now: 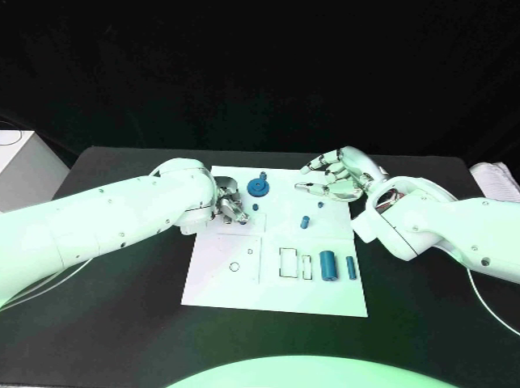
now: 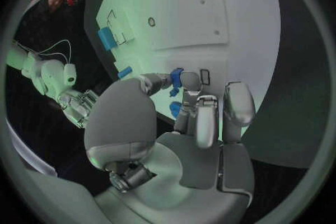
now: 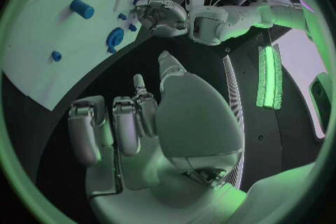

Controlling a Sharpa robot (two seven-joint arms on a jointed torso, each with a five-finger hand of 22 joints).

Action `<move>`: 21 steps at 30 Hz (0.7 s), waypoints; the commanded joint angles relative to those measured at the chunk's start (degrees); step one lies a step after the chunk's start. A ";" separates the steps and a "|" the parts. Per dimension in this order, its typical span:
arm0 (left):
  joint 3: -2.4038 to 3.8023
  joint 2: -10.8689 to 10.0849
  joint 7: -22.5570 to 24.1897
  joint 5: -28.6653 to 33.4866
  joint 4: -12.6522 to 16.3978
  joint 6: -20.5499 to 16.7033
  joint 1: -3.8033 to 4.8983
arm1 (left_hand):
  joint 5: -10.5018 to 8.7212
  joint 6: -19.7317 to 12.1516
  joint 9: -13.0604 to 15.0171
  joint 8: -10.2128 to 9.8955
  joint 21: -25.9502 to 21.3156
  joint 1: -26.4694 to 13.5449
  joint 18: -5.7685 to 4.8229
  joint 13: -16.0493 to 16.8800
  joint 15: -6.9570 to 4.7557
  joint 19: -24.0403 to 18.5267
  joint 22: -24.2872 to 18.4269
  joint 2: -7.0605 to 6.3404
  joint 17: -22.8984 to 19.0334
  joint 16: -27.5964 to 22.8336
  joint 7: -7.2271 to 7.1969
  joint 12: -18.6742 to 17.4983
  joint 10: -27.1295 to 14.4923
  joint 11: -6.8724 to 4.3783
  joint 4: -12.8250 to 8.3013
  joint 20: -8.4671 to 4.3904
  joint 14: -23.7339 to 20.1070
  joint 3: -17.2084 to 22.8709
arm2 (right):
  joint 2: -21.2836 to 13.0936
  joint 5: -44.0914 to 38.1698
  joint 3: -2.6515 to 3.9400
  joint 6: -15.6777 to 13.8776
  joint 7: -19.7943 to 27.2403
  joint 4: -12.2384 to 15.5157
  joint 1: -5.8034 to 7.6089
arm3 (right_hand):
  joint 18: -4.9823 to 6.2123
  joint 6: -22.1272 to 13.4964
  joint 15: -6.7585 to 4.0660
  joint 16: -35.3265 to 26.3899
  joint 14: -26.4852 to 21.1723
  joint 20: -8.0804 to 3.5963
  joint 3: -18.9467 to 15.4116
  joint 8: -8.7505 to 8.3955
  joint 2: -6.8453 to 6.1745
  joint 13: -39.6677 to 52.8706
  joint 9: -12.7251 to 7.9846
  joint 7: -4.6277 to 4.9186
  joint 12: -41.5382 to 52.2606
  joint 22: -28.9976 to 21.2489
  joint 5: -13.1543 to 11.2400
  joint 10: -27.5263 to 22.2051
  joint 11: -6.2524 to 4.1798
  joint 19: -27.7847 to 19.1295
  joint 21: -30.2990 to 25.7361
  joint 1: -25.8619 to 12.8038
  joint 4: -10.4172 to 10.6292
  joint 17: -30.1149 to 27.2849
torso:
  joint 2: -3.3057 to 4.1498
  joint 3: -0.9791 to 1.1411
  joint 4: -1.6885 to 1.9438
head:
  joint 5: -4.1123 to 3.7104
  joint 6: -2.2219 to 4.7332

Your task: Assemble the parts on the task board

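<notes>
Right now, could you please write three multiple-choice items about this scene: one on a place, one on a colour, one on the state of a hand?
1. Where is the task board?
A. on the black table
B. held in the air
C. on the white box

2. What colour are the parts on the board?
A. red
B. blue
C. yellow

3. How is the right hand?
A. gripping the board
B. holding a cable
C. fingers apart, holding nothing

Answers: 1 A, the white plate lies flat on the table. 2 B, every small piece looks blue. 3 C, it hovers near the far right corner of the board, fingers spread.
</notes>
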 commanded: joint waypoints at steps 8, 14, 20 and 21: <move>-0.17 0.83 0.13 1.22 -0.75 2.77 -0.23 | -0.47 0.50 0.35 0.14 0.21 -2.23 -1.03 -0.09 -0.31 0.18 0.01 0.77 12.32 0.39 -0.28 -0.01 0.48 -0.43 -12.02 0.12 4.99 11.02 | -0.02 -0.56 0.01 0.91 0.17 0.09 -0.04 | -0.83 0.39 0.10 0.00 5.74 -0.06 -0.27 0.40 0.11 6.77 -0.07 0.01 -0.35 15.09 0.02 -0.29 0.06 6.10 0.13 -0.75 -0.06 14.20 | -0.02 -0.03 0.05 | -0.15 -0.09; -0.17 0.84 0.13 1.33 -0.94 3.12 -0.23 | -1.74 1.85 0.11 -0.53 -0.33 -7.22 -1.05 -0.22 -0.58 0.14 -0.21 0.69 12.01 0.24 -0.93 0.50 0.45 -0.77 -6.58 -0.09 4.86 -0.10 | -0.04 -0.56 0.01 0.95 0.15 0.07 -0.04 | -0.83 0.38 0.10 -0.04 5.71 -0.06 -0.30 0.40 0.11 6.70 -0.07 0.02 -0.42 15.09 0.00 -0.35 0.06 6.10 0.13 -0.84 -0.03 14.09 | -0.06 -0.05 0.03 | -0.21 -0.01; -0.17 0.64 0.14 1.32 -1.01 3.17 -0.23 | -1.61 2.19 -0.16 -1.32 -0.56 -7.06 -1.04 -0.26 -0.62 0.23 -0.31 1.33 11.95 0.19 -0.90 0.77 0.03 -0.72 -2.92 -0.14 4.83 -7.42 | -0.07 -0.56 0.01 0.94 0.16 0.06 -0.04 | -0.83 0.38 0.10 -0.04 5.71 -0.06 -0.30 0.40 0.11 6.70 -0.07 0.02 -0.42 15.09 0.00 -0.35 0.06 6.10 0.13 -0.84 -0.03 14.09 | -0.06 -0.10 0.07 | -0.27 0.04; -0.17 0.60 0.14 1.30 -1.01 3.17 -0.23 | -1.54 2.24 -0.17 -1.42 -0.58 -6.87 -1.05 -0.33 -0.60 0.27 -0.28 1.46 11.94 0.18 -0.87 0.77 -0.05 -0.71 -2.28 -0.15 4.82 -8.47 | -0.07 -0.56 0.01 0.93 0.16 0.06 -0.04 | -0.83 0.38 0.10 -0.04 5.71 -0.06 -0.30 0.40 0.11 6.70 -0.07 0.02 -0.42 15.09 0.00 -0.35 0.06 6.10 0.13 -0.84 -0.03 14.09 | -0.06 -0.10 0.07 | -0.27 0.04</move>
